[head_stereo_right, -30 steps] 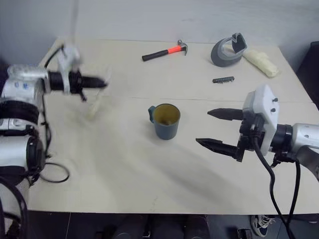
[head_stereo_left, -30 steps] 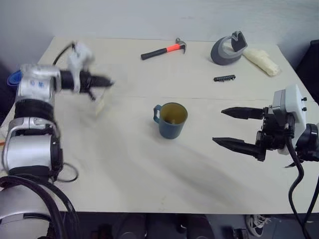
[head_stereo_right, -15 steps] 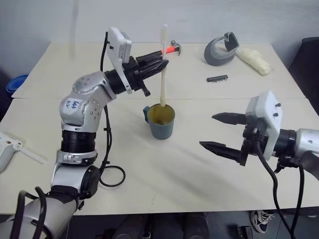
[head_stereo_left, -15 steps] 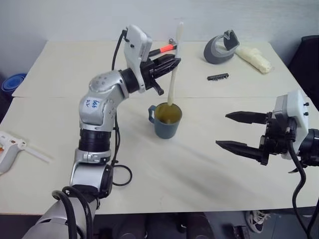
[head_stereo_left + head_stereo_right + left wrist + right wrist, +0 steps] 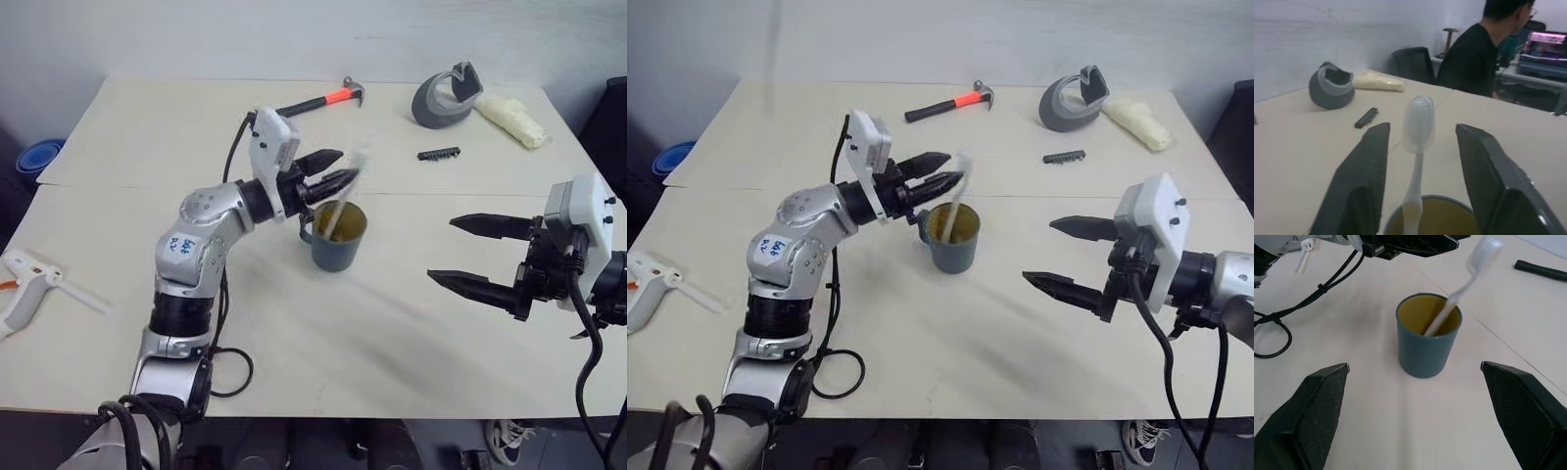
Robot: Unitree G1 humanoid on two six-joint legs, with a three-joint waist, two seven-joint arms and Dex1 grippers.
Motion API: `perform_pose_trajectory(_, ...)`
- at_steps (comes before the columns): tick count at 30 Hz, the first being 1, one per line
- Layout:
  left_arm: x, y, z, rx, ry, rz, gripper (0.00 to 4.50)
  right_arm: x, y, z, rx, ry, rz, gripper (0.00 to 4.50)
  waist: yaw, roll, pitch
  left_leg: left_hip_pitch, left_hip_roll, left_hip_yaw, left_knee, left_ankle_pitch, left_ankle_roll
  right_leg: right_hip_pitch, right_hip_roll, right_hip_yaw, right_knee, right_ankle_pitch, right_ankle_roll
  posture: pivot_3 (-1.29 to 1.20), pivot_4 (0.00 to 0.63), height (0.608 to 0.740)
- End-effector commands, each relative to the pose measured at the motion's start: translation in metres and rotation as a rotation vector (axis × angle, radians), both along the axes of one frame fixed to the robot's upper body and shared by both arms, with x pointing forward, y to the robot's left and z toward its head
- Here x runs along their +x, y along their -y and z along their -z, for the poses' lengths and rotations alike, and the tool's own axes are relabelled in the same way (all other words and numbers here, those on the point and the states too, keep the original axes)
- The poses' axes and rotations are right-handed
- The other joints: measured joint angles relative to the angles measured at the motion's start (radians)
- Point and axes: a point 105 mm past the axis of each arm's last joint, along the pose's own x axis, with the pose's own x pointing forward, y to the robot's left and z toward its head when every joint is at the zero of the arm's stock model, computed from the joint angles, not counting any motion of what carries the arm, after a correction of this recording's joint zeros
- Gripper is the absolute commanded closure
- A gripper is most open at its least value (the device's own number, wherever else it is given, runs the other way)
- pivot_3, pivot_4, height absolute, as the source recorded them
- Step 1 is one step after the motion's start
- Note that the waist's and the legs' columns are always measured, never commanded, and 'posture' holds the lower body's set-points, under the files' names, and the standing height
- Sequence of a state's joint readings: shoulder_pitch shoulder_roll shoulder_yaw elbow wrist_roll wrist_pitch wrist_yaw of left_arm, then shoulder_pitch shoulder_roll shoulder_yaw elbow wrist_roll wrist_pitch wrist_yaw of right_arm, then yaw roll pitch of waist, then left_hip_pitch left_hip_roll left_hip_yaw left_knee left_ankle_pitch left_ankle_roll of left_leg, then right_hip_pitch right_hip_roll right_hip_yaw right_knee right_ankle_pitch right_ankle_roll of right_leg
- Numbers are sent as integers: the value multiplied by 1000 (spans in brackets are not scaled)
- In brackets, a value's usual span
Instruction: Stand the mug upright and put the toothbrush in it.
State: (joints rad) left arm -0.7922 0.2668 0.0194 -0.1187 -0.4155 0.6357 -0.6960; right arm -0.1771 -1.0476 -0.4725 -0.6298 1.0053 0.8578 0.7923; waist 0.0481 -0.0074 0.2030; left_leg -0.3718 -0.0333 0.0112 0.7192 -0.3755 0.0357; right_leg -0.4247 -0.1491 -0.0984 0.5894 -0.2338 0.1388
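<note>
You're looking at the left gripper (image 5: 1420,161) sitting with its fingers apart around the toothbrush (image 5: 345,191), which is leaning inside the upright mug (image 5: 335,240) mid-table, while the right gripper (image 5: 490,257) is waiting wide open nearby.

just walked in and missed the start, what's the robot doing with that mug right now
The mug stands upright on the table with the toothbrush inside it, handle down and bristle head leaning out over the rim. The left end effector is at the brush head with its fingers apart, one on each side and not touching it, so the brush looks released. The right end effector hangs open off to the mug's right, holding nothing.
</note>
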Motion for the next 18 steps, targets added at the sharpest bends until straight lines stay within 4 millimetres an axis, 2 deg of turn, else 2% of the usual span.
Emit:
perform_pose_trajectory(1, -15, -15, -25, 9, 88, 10, 982, 2, -1, -7, -5, 36, -23, 0, -1, 0, 0, 0, 0, 0, 0, 0, 0, 0, 0, 0, 0, 0, 0, 0, 150, 740)
perform_pose_trajectory(4, -17, -57, -38, 78, 91, -54, 39, 12, -3, -9, 1, 57, -31, 0, -15, 1, 0, 1, 0, 0, -1, 0, 0, 0, 1, 0, 0, 0, 0, 0, 150, 740)
perform_pose_trajectory(6, -30, -94, -34, 202, 51, -40, 14, 16, -6, -11, 6, 60, -59, 0, -29, 1, 0, 1, 1, 0, -1, 0, 0, -1, 1, 1, 1, 0, -1, 0, 150, 740)
perform_pose_trajectory(8, -46, -132, -17, 408, 10, -18, 14, 17, -7, -11, -3, 53, -95, 0, -47, 2, 0, 1, 1, 2, -3, 0, -1, -2, 2, 1, 0, -1, -2, 0, 150, 740)
perform_pose_trajectory(10, -60, -164, 0, 590, -60, 4, 14, 20, -6, -11, -15, 49, -111, 0, -49, 3, 0, 2, 1, 3, -6, -1, -3, -3, 3, 0, 0, -2, -4, 0, 150, 740)
perform_pose_trajectory(12, -78, -187, 8, 708, -124, 49, 14, 20, -4, -11, -22, 31, -124, 0, -46, 4, 0, 1, 3, 3, -6, -1, -3, -4, 3, -3, -1, -3, -5, 0, 150, 740)
perform_pose_trajectory(14, -90, -199, 3, 729, -166, 59, 14, 17, -1, -10, -31, 8, -144, 0, -34, 4, 1, -1, 4, 2, -4, -1, -2, -3, 2, -4, -2, -3, -5, 0, 150, 740)
perform_pose_trajectory(18, -97, -202, -14, 695, -110, 8, 14, 16, 4, -13, -24, -14, -152, 0, -18, 4, 1, -1, 4, 0, -2, -2, -1, -1, 1, -5, -3, -2, -4, 0, 150, 740)
